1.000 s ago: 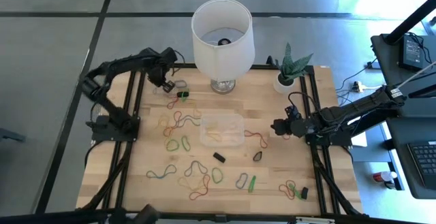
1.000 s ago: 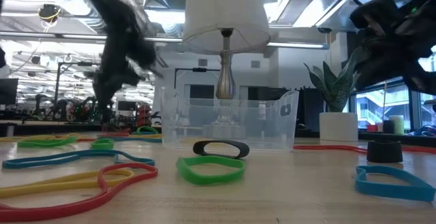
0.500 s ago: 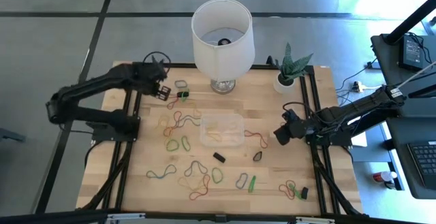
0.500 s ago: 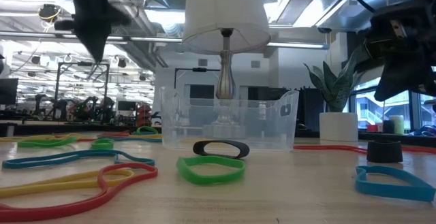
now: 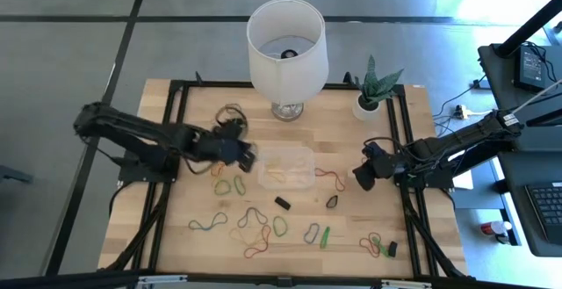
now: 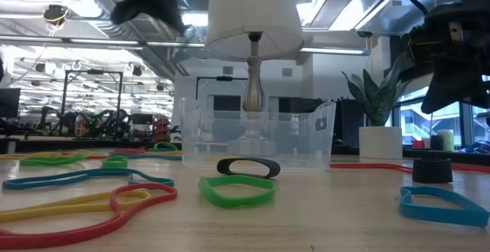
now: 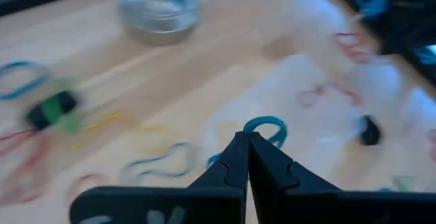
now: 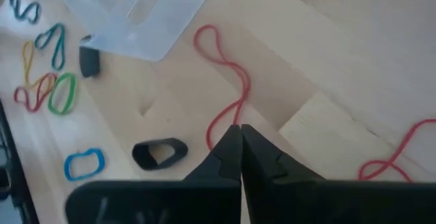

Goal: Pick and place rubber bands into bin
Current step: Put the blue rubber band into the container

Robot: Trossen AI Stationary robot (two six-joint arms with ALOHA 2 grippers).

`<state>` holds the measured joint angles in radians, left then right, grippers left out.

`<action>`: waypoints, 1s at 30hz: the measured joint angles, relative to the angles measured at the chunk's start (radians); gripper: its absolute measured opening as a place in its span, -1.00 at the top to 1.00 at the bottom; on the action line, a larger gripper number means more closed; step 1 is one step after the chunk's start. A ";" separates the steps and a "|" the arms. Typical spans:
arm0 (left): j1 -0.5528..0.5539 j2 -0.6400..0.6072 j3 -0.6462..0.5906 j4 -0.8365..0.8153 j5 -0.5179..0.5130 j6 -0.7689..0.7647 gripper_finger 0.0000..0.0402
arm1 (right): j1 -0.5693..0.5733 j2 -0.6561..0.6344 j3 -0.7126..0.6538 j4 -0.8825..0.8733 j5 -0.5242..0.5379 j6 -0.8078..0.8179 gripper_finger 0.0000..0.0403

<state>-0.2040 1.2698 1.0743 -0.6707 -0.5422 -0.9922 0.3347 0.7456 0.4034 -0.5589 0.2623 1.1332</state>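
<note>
Carry step in hand, by the look of it. Left gripper [image 5: 246,155] just beside the bin's [image 5: 286,168] left wall, above the table [image 5: 351,227]; jaws pressed together on a small teal band [image 7: 264,126] at the tips. Next move, likely: shift over the bin mouth, part the jaws, drop the band clear of the rim. Right gripper [image 5: 362,175] near the table's right edge, jaws pressed together and holding nothing, poised over a thin red band [image 8: 225,88].

Bin at table centre: clear, glossy plastic, rounded corners, a few bands already inside. Other bands [image 5: 255,227] strewn over the pale wood planks, mostly left of and in front of the bin: thin, limp loops in red, yellow, green, blue; a few thicker black ones [image 6: 247,167], oval and stiffer-looking.
</note>
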 joint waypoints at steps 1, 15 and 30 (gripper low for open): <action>-0.014 0.038 0.024 0.022 -0.004 0.005 0.99 | 0.000 0.000 0.000 0.006 -0.003 -0.015 1.00; 0.065 0.545 0.478 -0.055 0.137 0.261 0.99 | 0.000 0.000 0.000 0.010 -0.048 -0.021 1.00; 0.121 0.768 0.517 -0.079 0.340 0.270 0.96 | 0.001 0.000 0.000 0.016 -0.056 -0.021 1.00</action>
<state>-0.0825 2.0374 1.5913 -0.7493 -0.2022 -0.7223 0.3353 0.7460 0.4034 -0.5430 0.2066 1.1126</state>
